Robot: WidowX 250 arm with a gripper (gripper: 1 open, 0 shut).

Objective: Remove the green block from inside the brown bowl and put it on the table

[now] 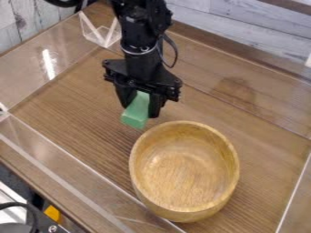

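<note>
Wood-grain table (73, 114) with clear acrylic walls along its edges, whitewashed planks behind; one black arm reaching straight down over the middle. Gripper (141, 102): jaws partly closed around the green block (136, 112), which is held tipped over between them, long axis nearer level, its lower end just above or touching the tabletop — which of the two cannot be told. Brown wooden bowl (185, 170): empty, just beside the block on the near right, so by my judgement the block need only be lowered and let go where it is, clear of the bowl's rim.
</note>
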